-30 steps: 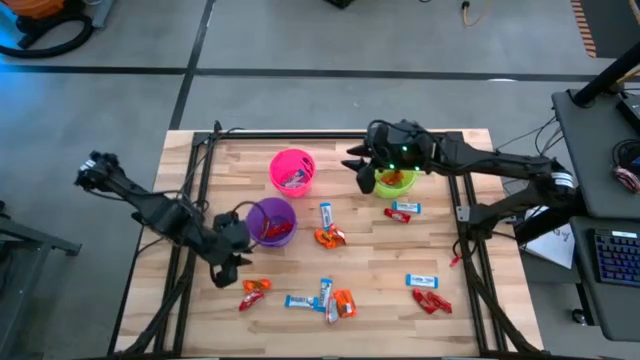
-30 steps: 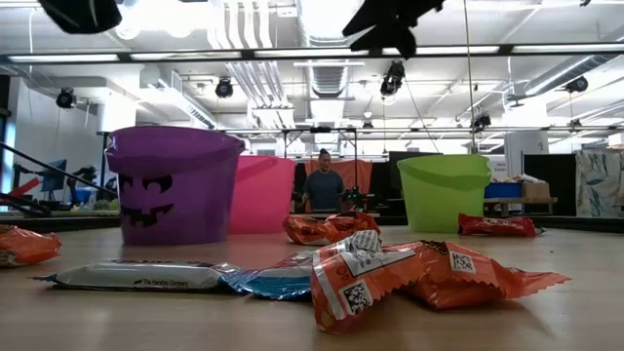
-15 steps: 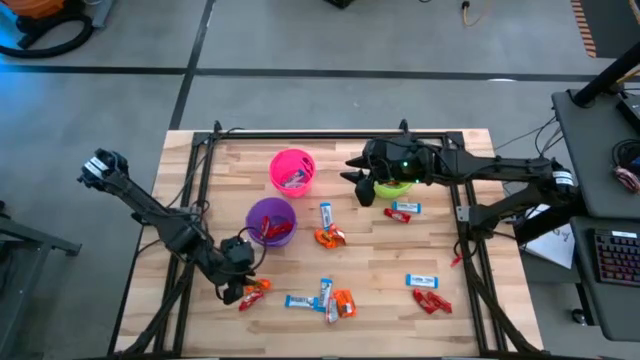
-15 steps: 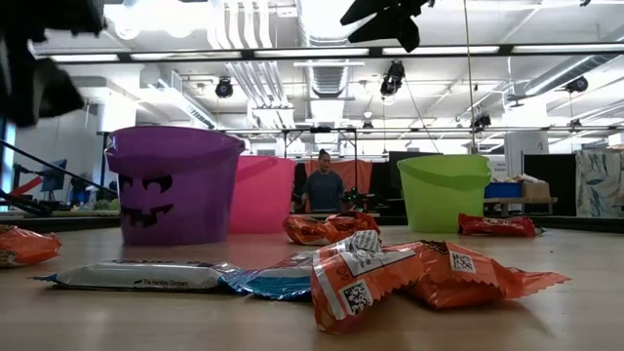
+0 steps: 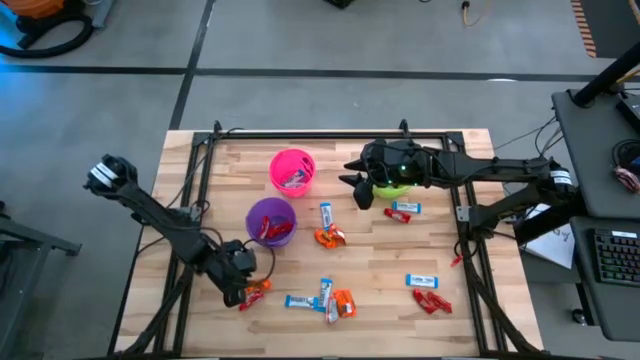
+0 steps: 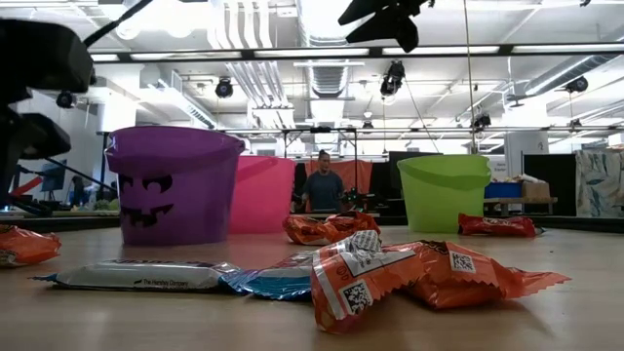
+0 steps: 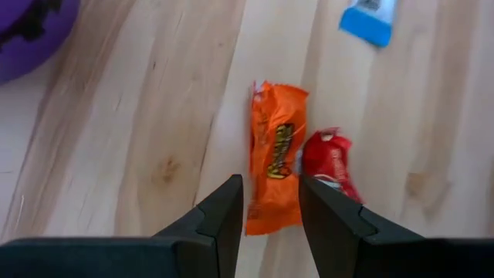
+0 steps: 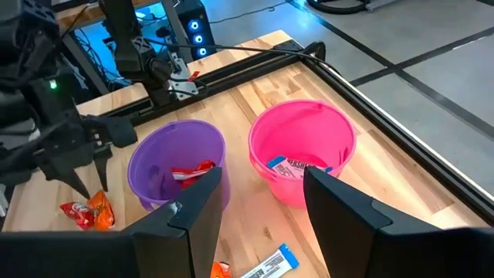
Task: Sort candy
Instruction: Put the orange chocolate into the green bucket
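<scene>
My left gripper (image 7: pixel 270 212) is open and hangs low over the near left of the table (image 5: pixel 240 290). Its fingers point down on either side of the near end of an orange candy (image 7: pixel 276 170), with a gap showing on both sides. A red candy (image 7: pixel 328 158) lies against the orange one. My right gripper (image 8: pixel 262 201) is open and holds nothing. It hangs high between the pink cup (image 5: pixel 292 170) and the green cup (image 5: pixel 395 182). More candy lies loose on the table: orange (image 5: pixel 328 237), blue-and-white (image 5: pixel 300 301), red (image 5: pixel 432 301).
The purple cup (image 5: pixel 270 220) stands just beyond my left gripper and holds red candy. The pink cup holds a blue-and-white bar (image 8: pixel 297 166). Another blue-and-white bar (image 7: pixel 369 19) lies past the orange candy. A black frame rail (image 5: pixel 185 250) runs along the table's left side.
My left gripper has come down and toward the near edge, from beside the purple cup to just over the orange and red candy. My right gripper has drifted a little toward the near edge. The gap between each gripper's fingers looks the same as before.
</scene>
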